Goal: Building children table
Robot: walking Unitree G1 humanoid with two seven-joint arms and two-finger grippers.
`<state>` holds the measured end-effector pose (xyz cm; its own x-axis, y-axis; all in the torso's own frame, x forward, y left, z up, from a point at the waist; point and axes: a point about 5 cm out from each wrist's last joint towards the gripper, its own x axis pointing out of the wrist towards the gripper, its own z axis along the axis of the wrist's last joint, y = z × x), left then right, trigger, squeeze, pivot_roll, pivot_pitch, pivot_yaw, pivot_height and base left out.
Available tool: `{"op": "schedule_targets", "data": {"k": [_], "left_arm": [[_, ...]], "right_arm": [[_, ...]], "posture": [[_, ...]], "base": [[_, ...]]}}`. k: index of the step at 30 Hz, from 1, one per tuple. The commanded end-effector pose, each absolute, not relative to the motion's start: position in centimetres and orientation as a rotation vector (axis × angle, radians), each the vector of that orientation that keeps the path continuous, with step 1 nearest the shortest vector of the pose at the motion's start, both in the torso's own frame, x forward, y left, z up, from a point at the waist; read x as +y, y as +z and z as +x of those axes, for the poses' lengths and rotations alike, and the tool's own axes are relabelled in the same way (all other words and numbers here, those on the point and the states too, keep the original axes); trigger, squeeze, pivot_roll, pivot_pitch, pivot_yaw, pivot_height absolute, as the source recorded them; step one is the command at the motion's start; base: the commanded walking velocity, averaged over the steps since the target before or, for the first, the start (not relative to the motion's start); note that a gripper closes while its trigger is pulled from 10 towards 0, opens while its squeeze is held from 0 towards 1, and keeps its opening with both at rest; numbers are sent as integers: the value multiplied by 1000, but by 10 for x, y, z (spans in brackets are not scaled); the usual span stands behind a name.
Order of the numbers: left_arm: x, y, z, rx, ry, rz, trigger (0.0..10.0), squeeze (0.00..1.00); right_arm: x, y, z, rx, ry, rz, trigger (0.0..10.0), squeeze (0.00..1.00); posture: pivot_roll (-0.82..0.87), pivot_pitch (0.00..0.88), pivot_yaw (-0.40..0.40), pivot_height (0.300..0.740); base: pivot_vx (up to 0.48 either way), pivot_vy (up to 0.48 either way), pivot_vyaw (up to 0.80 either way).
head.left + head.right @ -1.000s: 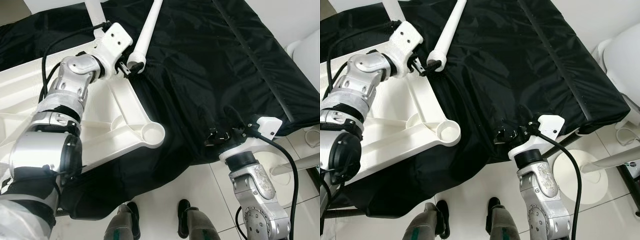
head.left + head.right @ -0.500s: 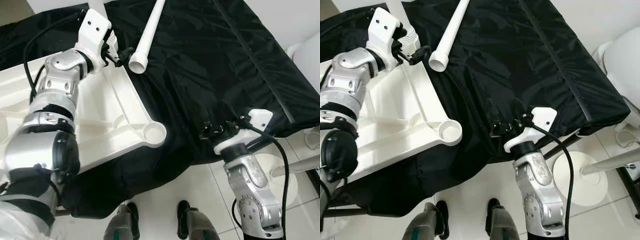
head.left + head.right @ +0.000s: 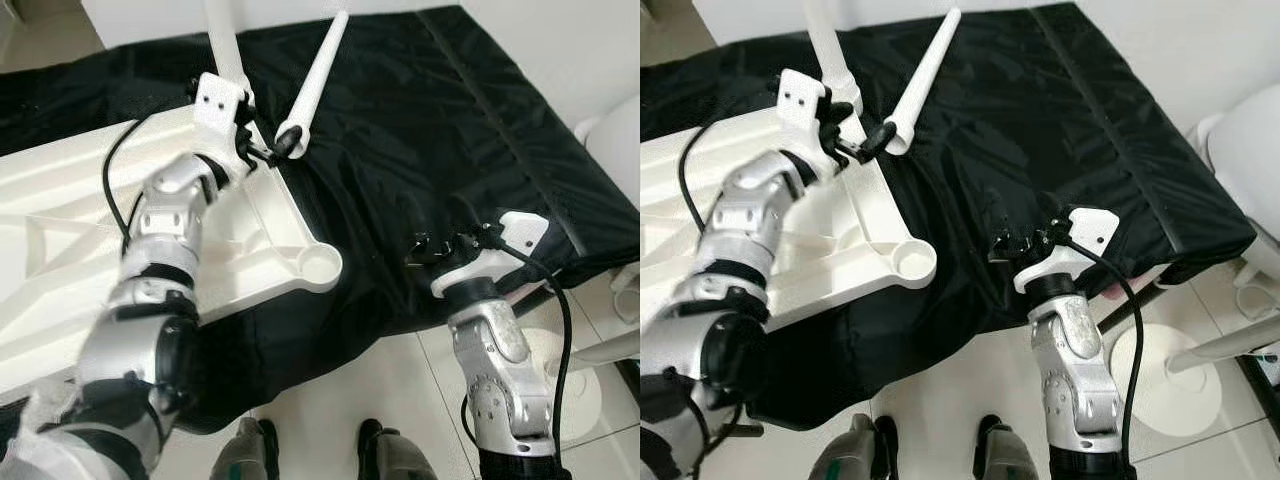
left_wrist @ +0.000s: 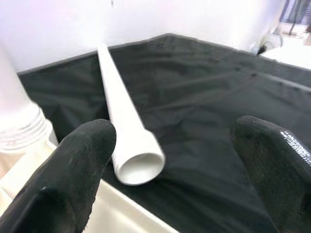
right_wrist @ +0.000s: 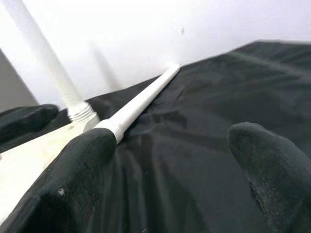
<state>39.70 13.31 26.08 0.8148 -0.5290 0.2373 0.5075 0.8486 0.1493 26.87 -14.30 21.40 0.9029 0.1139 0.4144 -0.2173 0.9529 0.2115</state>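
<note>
Tabletop (image 3: 60,230): white, upside down on the black cover (image 3: 430,130), at the left; empty corner socket (image 3: 320,267) points up.
Fitted leg (image 3: 225,45): stands upright from the far corner.
Left gripper (image 3: 268,150): over that far corner, fingers (image 4: 80,160) spread apart, the loose leg's open end just ahead between them, not gripped.
Loose leg (image 3: 318,70): lies on the cover, long axis running away from the robot, wide open end nearest, narrow tip far.
Right gripper (image 3: 437,246): low over the cover's near edge, fingers (image 5: 73,170) apart, holding nothing.
</note>
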Motion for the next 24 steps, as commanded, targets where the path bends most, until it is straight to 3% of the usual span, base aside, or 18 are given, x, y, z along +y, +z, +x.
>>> {"op": "schedule_targets", "data": {"k": [1,11,24], "left_arm": [[153,255,399,-282,-143,13,10000,0],[145,236,381,-305,-175,-22,10000,0],[150,221,371,-206,-61,-5,10000,0]], "right_arm": [[-147,213,271,-416,111,234,10000,0],[-148,211,279,-417,61,196,10000,0],[-145,207,283,-420,44,198,10000,0]], "posture": [[-37,125,61,740],[-28,103,67,740],[-6,95,68,740]], "base": [[0,0,0],[0,0,0],[0,0,0]]}}
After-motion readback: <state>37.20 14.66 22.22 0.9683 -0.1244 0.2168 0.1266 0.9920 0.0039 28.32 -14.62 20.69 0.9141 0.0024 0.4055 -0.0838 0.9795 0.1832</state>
